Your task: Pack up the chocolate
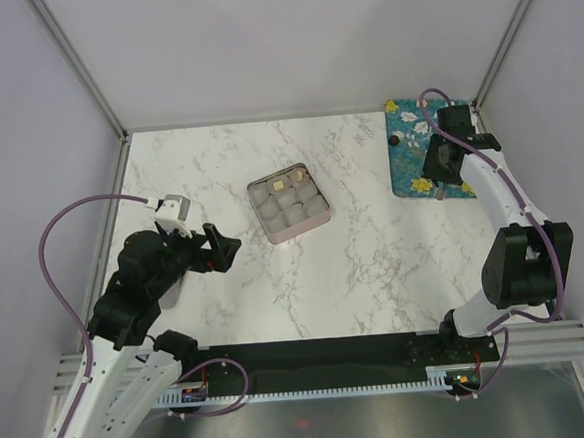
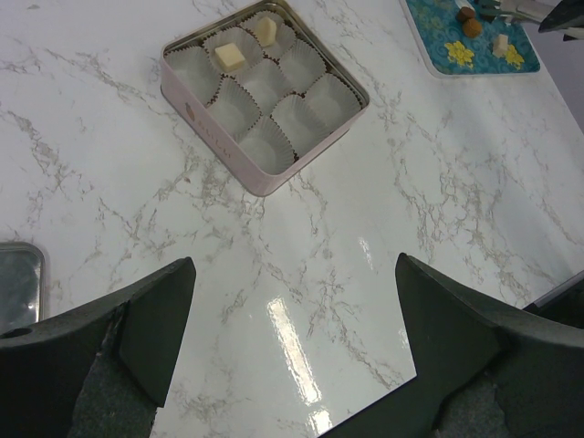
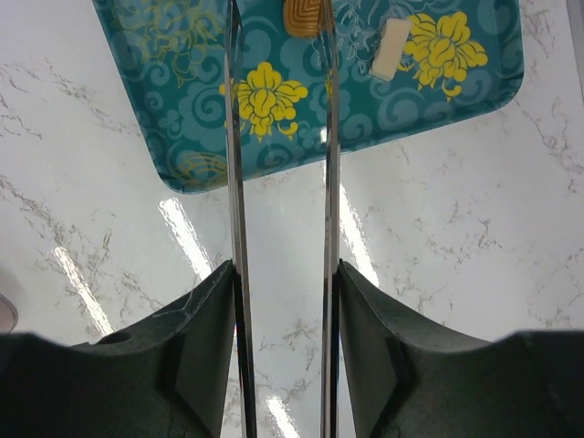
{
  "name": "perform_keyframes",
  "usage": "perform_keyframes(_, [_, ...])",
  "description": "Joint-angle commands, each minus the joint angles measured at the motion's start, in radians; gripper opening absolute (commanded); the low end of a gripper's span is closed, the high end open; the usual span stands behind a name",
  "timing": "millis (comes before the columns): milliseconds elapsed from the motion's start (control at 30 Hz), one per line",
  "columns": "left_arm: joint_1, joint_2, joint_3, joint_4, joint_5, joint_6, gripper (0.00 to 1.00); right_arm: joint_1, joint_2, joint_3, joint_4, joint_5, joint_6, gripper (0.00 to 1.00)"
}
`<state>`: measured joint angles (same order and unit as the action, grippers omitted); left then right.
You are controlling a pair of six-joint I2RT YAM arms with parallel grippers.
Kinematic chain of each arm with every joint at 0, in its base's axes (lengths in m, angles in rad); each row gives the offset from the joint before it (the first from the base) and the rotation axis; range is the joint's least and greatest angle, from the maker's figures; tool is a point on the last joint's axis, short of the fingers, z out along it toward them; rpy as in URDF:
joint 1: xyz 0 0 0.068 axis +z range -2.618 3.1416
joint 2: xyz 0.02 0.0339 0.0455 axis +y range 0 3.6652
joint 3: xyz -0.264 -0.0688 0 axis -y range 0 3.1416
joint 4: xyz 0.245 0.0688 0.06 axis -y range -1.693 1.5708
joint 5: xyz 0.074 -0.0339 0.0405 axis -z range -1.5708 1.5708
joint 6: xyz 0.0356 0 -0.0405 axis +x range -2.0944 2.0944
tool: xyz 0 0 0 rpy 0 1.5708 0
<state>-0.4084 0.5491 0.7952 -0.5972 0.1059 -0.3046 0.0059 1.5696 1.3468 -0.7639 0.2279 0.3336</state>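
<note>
1. The right gripper (image 3: 283, 274) is closed on the tongs (image 3: 235, 182). Each finger presses the outside of one thin metal blade, and the two blades run straight ahead from it, side by side with a gap between them.
2. Ahead of the right gripper, under the far part of the blades, lies a teal tray (image 3: 182, 109) with yellow flowers. Its near edge rests on the marble desk (image 3: 456, 237).
3. A brown chocolate piece (image 3: 306, 14) sits on the tray at the far end of the tongs, between the two blades and close to the right one. The blade tips run out of the wrist view, so whether they pinch it cannot be told.
4. A cream-white chocolate piece (image 3: 391, 47) lies on the tray just to the right of the blades, apart from them.
5. The left gripper (image 2: 292, 338) is wide open and holds nothing; it hangs above bare desk.
6. Ahead of the left gripper and a little to its left stands the square pink tin (image 2: 205, 128), lid off, filled with nine white paper cups (image 2: 266, 144).
7. Two yellowish chocolate pieces (image 2: 230, 57) are in the tin, each in its own cup: one in the far corner cup, the other in the cup next to it along the far-left side. The other cups hold nothing.
8. Far ahead and to the right of the left gripper, well apart from the tin, the tray shows again with the tongs over it.
</note>
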Motion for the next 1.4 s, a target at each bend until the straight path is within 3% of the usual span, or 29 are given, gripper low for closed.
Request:
perform_keyframes(0, [-0.003, -0.001, 0.006, 0.008, -0.006, 0.032, 0.99, -0.032, 0.018, -0.014, 0.077, -0.045, -0.019, 0.53])
perform_keyframes(867, [-0.003, 0.020, 0.009, 0.010, -0.018, 0.035, 0.99, -0.096, 0.147, -0.049, 0.179, -0.105, -0.036, 0.53])
perform_keyframes(1367, [-0.003, 0.018, 0.007, 0.011, -0.017, 0.032, 0.99, -0.095, 0.070, -0.083, 0.156, -0.193, -0.034, 0.38])
